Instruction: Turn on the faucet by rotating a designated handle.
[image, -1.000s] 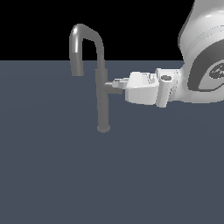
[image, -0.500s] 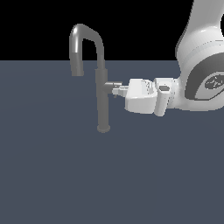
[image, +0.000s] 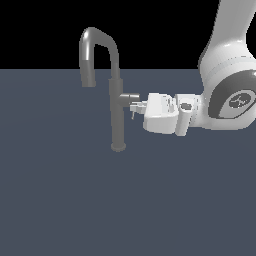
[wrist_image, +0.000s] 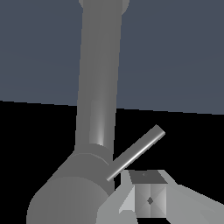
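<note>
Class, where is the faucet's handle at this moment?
In the exterior view, the handle juts from the faucet column toward the view's right, midway up, right at the gripper tips.

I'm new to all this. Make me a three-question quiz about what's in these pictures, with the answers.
1. True or false: the faucet lies tipped over on the surface.
2. In the exterior view, the arm reaches toward the handle from which side? A) left B) right C) above
3. Fill in: the spout bends over like an upside-down letter ___.

Key:
1. False; its column stands upright on a round base.
2. B; the gripper comes in from the exterior view's right, at the handle's end.
3. U; its opening points down.
</note>
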